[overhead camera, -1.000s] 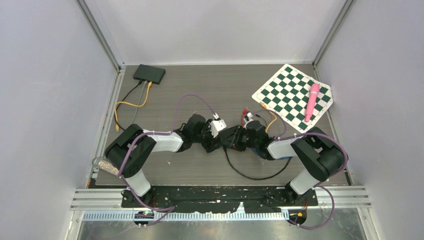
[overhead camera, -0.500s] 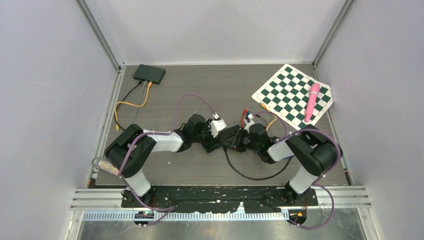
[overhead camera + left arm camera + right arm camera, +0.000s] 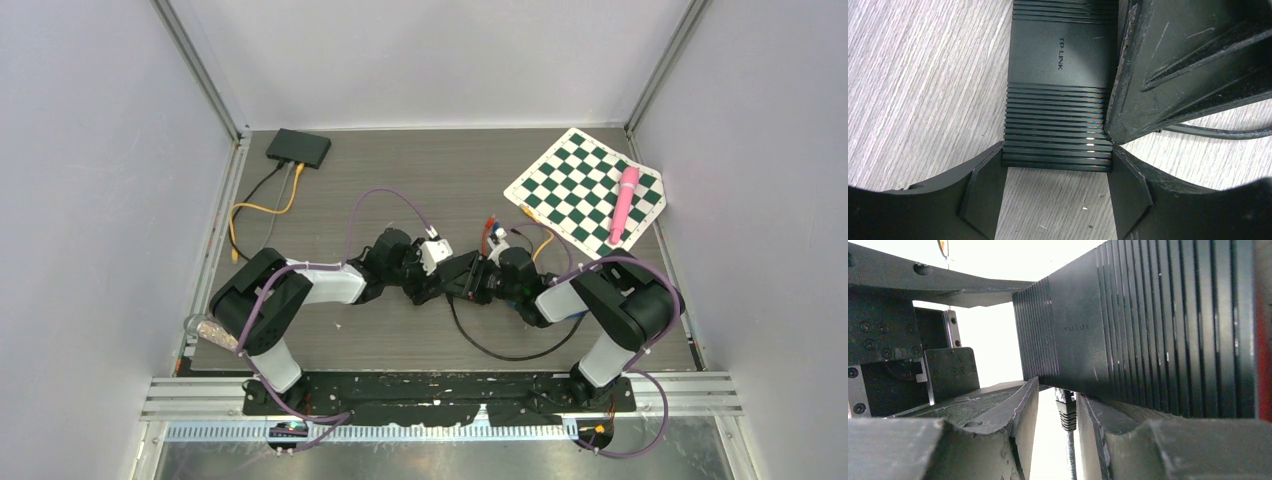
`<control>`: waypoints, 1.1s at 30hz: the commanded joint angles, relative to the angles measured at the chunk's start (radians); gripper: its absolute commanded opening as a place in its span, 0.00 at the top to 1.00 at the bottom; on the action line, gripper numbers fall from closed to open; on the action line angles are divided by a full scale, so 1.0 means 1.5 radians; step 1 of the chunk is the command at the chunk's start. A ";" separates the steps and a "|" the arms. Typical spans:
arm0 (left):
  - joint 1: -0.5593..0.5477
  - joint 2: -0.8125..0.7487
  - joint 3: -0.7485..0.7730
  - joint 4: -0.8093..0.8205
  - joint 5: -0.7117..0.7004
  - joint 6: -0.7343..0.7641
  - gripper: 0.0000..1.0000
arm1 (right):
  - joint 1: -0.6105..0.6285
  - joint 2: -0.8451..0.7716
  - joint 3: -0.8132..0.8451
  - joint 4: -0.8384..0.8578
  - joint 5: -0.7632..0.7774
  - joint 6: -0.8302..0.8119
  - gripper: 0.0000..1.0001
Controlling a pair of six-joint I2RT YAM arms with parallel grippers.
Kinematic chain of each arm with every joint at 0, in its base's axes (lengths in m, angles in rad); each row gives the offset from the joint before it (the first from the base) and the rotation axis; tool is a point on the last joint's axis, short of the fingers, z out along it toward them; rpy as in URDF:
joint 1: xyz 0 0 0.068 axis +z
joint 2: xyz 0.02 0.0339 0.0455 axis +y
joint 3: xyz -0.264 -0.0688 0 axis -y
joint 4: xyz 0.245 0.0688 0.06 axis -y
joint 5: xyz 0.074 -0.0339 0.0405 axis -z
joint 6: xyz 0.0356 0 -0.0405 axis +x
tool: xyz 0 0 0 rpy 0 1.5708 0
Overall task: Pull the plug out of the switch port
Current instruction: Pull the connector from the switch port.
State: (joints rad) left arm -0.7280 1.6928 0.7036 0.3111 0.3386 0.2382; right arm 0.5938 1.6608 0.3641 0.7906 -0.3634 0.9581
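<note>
The plug (image 3: pixel 1066 410) sat at the lower edge of the switch (image 3: pixel 1148 330), with its black cable (image 3: pixel 1069 452) dropping away beneath it. It lay in the narrow gap of the right gripper (image 3: pixel 1055 400). The jaws stood slightly apart on either side of it. A strip of light showed between the plug and one finger (image 3: pixel 1018 415), so they were not pinching it.

In the top view, the left arm (image 3: pixel 320 283) and the right arm (image 3: pixel 600 300) rose from their bases at the near edge of the table (image 3: pixel 400 340). Both were folded low, with elbows out to the sides and forearms turned inward, so the wrists faced each other over the middle of the table. A loop of the cable lay on the wood just in front of them.

The left gripper (image 3: pixel 1057 155) was clamped on the ribbed end of the switch, its fingers (image 3: pixel 983 185) pressed against both side walls. One finger of the right gripper overlapped the switch's near edge.

Farther back, a checkered mat (image 3: pixel 580 185) lay at the right with a pink tube (image 3: pixel 625 205) on it. In the far left corner sat a black box (image 3: pixel 298 148), with a yellow cable (image 3: pixel 262 208) and a dark one trailing from it.
</note>
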 commanded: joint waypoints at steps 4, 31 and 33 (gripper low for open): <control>-0.009 0.019 -0.016 -0.018 0.039 -0.011 0.54 | 0.007 -0.015 -0.024 -0.031 -0.012 -0.027 0.63; -0.009 0.036 -0.011 -0.026 0.026 -0.007 0.55 | 0.006 0.046 -0.102 0.166 -0.020 0.048 0.62; -0.009 0.034 -0.014 -0.023 0.027 -0.006 0.55 | 0.005 0.045 -0.101 0.163 -0.014 0.050 0.63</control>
State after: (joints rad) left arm -0.7330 1.7027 0.6987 0.3370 0.3672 0.2432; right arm 0.5922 1.7088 0.2333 1.0496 -0.3939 1.0344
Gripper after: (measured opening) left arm 0.681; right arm 0.377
